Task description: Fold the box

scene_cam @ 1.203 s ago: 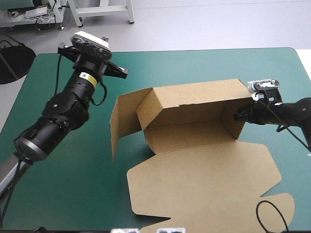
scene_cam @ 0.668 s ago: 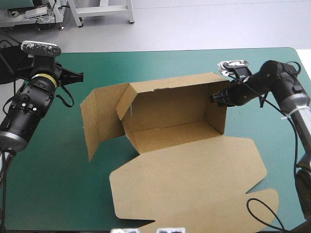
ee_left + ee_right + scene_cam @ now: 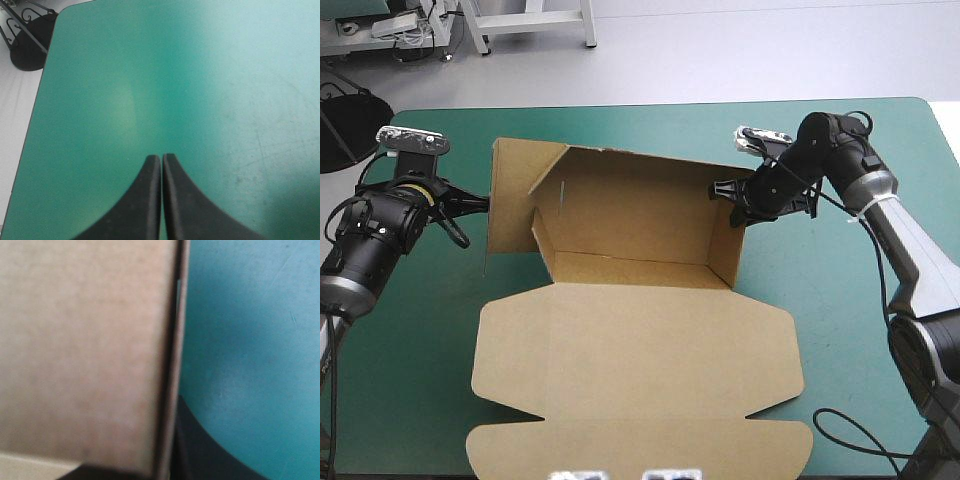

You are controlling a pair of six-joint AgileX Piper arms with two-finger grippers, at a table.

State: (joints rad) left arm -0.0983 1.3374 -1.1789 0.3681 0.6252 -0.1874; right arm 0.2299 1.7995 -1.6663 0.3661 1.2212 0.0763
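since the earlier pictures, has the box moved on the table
Yes. The box has shifted toward the left edge of the teal-green table; its right wall is now nearer the middle.

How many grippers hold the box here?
1: the right gripper, shut on the box at its right wall. The left gripper is shut and empty, beside the left flap.

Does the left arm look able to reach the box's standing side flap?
Probably yes: the left gripper sits right at the flap with nothing between them, though it is shut.
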